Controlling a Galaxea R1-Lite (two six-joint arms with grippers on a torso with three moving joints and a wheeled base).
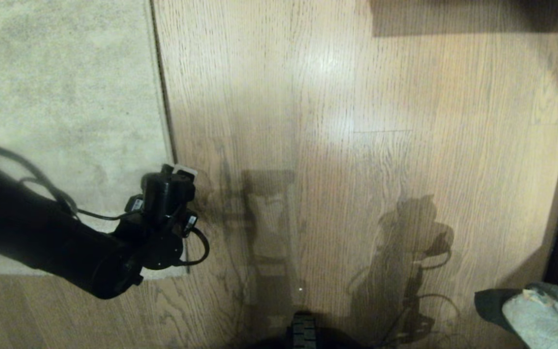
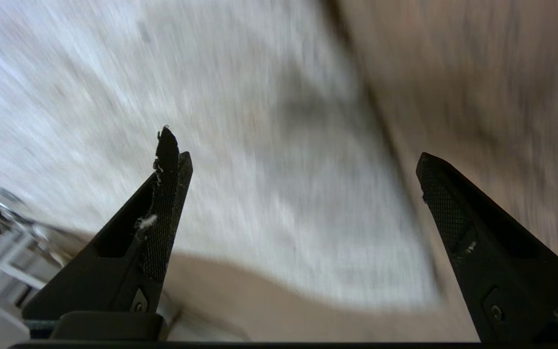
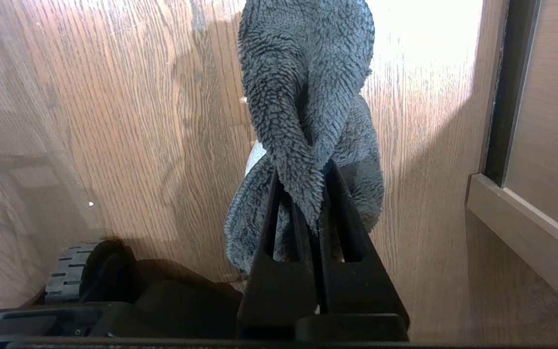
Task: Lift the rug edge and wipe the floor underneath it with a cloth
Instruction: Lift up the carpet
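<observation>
The left gripper [image 2: 298,160] hangs over the near corner of the rug, its fingers [image 2: 165,203] spread wide and empty, one over the pile and the other over bare wood, so that the rug edge [image 1: 165,121] runs between them. The rug lies flat on the floor [image 1: 356,145], its straight border running away from the robot and its near corner mostly hidden under the arm. Judged by its short pile and its lie, the rug is a flexible but fairly heavy sheet: the border should bend up when pinched, though a large area would drag. The best hold appears to be at the border close to the corner, one finger slid beneath the backing, the other pressing on the pile. The right gripper [image 3: 310,203] is at the robot's right side above the floor, fingers closed tight on the cloth [image 3: 303,97], a soft grey terry rag that droops limp from the grip. It looks light and absorbent, unlikely to slip.
</observation>
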